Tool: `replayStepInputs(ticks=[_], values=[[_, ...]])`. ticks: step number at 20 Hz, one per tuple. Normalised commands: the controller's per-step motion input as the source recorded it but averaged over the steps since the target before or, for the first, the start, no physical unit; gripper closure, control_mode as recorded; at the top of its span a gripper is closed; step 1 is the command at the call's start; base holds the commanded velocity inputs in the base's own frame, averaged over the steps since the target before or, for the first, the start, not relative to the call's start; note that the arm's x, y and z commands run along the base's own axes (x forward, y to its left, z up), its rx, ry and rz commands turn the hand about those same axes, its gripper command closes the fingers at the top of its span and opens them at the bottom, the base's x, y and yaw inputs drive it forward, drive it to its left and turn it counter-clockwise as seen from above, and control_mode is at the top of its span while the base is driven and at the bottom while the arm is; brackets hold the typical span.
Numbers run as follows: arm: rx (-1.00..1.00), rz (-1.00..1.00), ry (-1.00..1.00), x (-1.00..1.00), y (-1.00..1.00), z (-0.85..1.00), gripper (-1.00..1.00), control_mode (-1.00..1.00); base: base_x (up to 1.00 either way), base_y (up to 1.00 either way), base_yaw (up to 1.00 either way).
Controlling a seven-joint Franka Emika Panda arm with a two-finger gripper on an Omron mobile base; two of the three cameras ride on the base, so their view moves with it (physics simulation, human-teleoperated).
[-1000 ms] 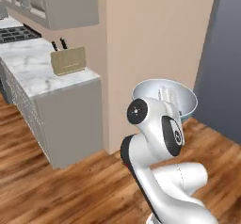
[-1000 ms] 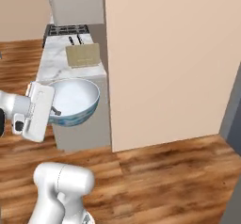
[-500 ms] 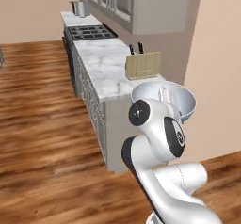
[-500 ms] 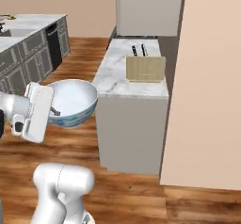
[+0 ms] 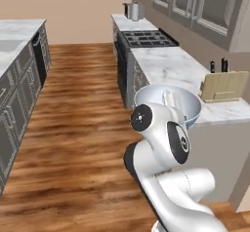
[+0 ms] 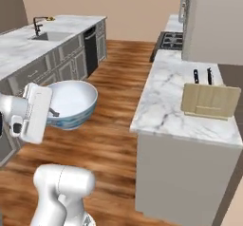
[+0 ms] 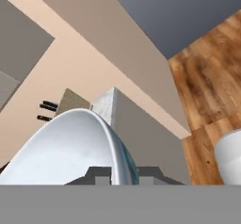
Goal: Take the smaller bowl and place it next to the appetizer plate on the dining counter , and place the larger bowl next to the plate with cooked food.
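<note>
The larger bowl (image 5: 181, 110) (image 6: 75, 102) (image 7: 66, 148), white with a blue-green pattern outside, hangs in the air in front of the arm, nearly upright. My gripper (image 6: 51, 112) (image 7: 120, 176) is shut on its rim, one finger inside and one outside. The dining counter (image 6: 21, 47) (image 5: 14, 38) with its sink (image 6: 47, 36) and black faucet (image 6: 37, 24) runs along the left, well apart from the bowl. A tiny yellow thing lies past the faucet, too small to tell what it is. The smaller bowl is out of view.
A marble worktop (image 6: 166, 97) (image 5: 166, 67) with a wooden knife block (image 6: 209, 101) (image 5: 224, 86) stands close on the right, a stove (image 5: 146, 38) (image 6: 171, 40) beyond it. A wooden floor aisle (image 5: 78, 109) runs between the two counters.
The whole picture has swung round, so the camera has turned: the wall has gone from view and the aisle and the sink counter have come in. The bowl stays in the gripper.
</note>
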Motion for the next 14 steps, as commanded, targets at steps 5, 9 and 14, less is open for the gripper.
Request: replayStepInputs(ticks=[5, 9, 14], values=[[0.0, 0.0, 0.0, 0.0, 0.0, 0.0, 1.0, 1.0, 1.0, 0.05, 0.16], [0.0, 0.0, 0.0, 0.0, 0.0, 0.0, 1.0, 1.0, 1.0, 0.04, 0.09], [0.0, 0.0, 0.0, 0.0, 0.0, 0.0, 1.0, 1.0, 1.0, 0.68, -0.01]])
